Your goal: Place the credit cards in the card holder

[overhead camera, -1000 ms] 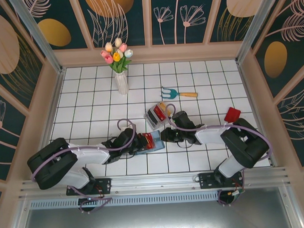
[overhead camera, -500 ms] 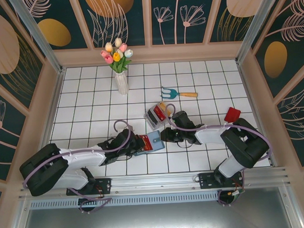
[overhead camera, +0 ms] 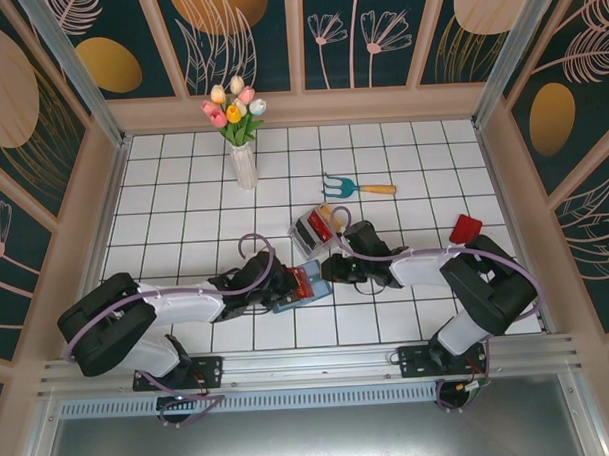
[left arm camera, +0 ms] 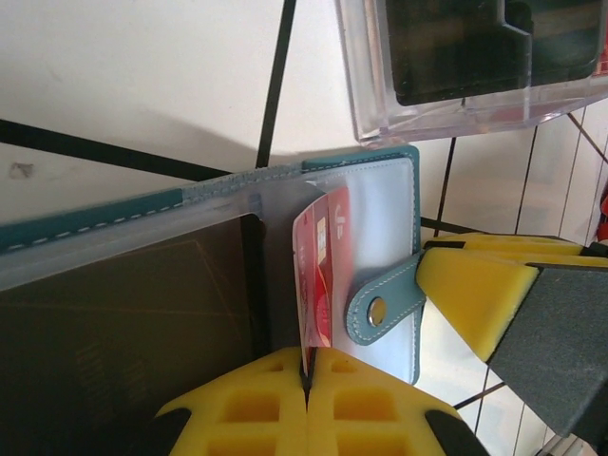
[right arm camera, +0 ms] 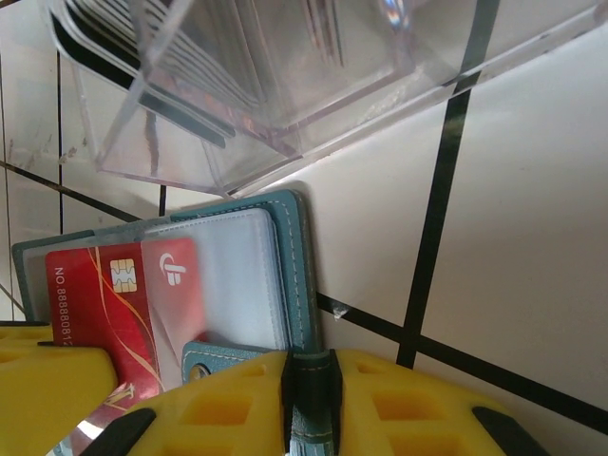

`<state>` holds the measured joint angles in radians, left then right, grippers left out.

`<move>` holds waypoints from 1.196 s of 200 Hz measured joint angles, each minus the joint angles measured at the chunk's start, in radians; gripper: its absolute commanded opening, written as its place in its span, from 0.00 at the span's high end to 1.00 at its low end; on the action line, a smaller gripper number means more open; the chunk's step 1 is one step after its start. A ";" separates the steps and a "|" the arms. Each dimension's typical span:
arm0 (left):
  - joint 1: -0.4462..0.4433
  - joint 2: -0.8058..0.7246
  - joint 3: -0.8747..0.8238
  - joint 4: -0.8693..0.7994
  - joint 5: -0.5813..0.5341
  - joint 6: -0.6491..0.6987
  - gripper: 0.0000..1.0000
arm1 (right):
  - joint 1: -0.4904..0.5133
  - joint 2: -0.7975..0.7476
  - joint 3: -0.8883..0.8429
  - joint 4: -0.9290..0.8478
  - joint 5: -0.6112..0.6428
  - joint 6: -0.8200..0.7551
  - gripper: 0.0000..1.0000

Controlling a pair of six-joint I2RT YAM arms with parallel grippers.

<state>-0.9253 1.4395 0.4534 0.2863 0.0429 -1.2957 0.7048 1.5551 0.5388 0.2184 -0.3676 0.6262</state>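
I am holding the red card (left arm camera: 319, 271) clenched edge-on between the pads of the left gripper (left arm camera: 307, 378). Its far end is sitting part way inside the clear pocket (right arm camera: 237, 271) of the holder (left arm camera: 380, 214). The right gripper (right arm camera: 309, 372) is clamped on the holder's teal edge, pinning it open on the worktop (right arm camera: 532, 237). The holder is lying just in front of the tray (right arm camera: 161, 142), where the other cards (overhead camera: 318, 228) are waiting.

What is worrying me most is the angle. The card is standing tilted rather than lying flat with the pocket. If I am pushing along the wrong line, a corner may be catching the pocket's seam, and the card could bow or jam instead of sliding home.

My grip is taking only a narrow strip of the card's near edge, so any resistance may be making the card pivot or slip out of the pads.

The right gripper is biting just the rim of the holder. A firm push from the left could be dragging the holder round under that pinch, or pulling it free.

The strap (left arm camera: 378, 309) is lying across the pocket's near corner, touching the card's path. I judge it could be folding inwards and blocking the last part of the travel.

The two grippers are working very near each other, so driving the card fully in risks the pads colliding. Any sideways correction may also be knocking the tray.
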 measured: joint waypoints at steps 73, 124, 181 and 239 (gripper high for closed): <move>0.000 0.043 0.017 0.028 0.013 0.011 0.94 | 0.000 0.000 0.000 0.000 -0.003 0.000 0.79; 0.000 0.076 0.048 0.023 0.032 0.044 0.84 | -0.001 0.000 0.000 0.000 -0.007 0.001 0.80; -0.001 0.076 0.067 -0.038 0.027 0.063 0.75 | 0.000 0.000 0.000 -0.004 -0.022 0.008 0.80; -0.003 0.043 0.068 -0.106 0.021 0.081 0.73 | 0.004 0.000 0.000 -0.013 -0.049 0.008 0.81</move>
<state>-0.9287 1.4830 0.5209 0.1806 0.0639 -1.2148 0.7086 1.5555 0.5392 0.2058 -0.4168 0.6346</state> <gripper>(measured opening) 0.263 0.196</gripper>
